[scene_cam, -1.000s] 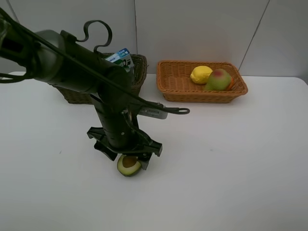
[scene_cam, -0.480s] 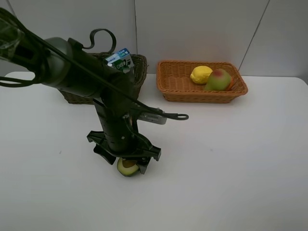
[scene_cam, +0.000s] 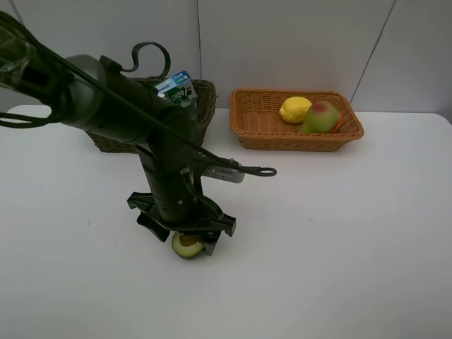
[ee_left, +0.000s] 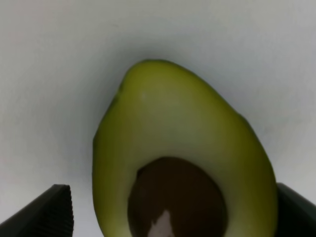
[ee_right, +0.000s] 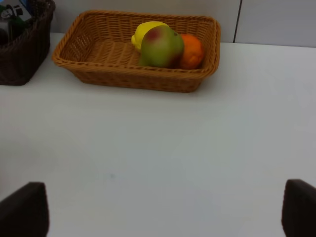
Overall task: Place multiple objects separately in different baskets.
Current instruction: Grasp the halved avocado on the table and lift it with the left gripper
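Since a second ago the left arm has dropped lower, so its left hand (scene_cam: 188, 235) now covers more of the halved avocado (scene_cam: 186, 246) on the white table (scene_cam: 339, 240); its fingers (ee_left: 52, 210) stand wide apart either side of the fruit. The right hand (ee_right: 163, 210) is open too, holding nothing. Two baskets: the orange-tan basket (scene_cam: 254, 127) holds three fruits, lemon (scene_cam: 294, 109), pear (scene_cam: 320, 117) and orange (ee_right: 190, 50). The dark basket (scene_cam: 205, 106) shows one toothpaste box (scene_cam: 176, 86).

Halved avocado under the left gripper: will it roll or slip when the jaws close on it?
The halved avocado lies cut face up on its rounded back, so it may rock. Its skin looks smooth and tapered, so the open left gripper could squeeze it sideways. Probably light.
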`<act>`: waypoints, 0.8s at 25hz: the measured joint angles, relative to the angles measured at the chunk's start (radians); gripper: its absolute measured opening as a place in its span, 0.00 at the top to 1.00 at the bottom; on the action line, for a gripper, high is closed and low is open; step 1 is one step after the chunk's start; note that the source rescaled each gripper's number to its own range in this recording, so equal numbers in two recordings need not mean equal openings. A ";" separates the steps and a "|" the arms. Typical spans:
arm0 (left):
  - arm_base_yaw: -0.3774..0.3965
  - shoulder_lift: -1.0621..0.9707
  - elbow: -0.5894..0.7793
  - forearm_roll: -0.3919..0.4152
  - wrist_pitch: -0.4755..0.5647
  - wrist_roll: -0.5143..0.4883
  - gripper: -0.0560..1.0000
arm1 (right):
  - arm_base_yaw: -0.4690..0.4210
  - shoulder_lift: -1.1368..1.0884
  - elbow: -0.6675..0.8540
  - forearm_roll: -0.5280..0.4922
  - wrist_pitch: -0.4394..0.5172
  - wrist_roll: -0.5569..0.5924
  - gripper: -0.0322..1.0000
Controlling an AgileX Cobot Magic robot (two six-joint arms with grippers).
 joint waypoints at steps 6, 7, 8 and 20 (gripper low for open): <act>0.000 0.000 0.000 0.002 0.000 0.000 0.02 | 0.000 0.000 0.000 0.000 0.000 0.000 0.00; 0.000 0.000 0.000 0.003 0.000 0.000 0.03 | 0.000 0.000 0.000 0.000 0.000 0.000 0.00; 0.000 0.000 0.000 0.003 0.000 0.000 0.05 | 0.000 0.000 0.000 0.000 0.000 0.000 0.00; 0.000 0.000 0.000 0.004 0.005 -0.005 0.21 | 0.000 0.000 0.000 0.000 0.000 0.000 0.00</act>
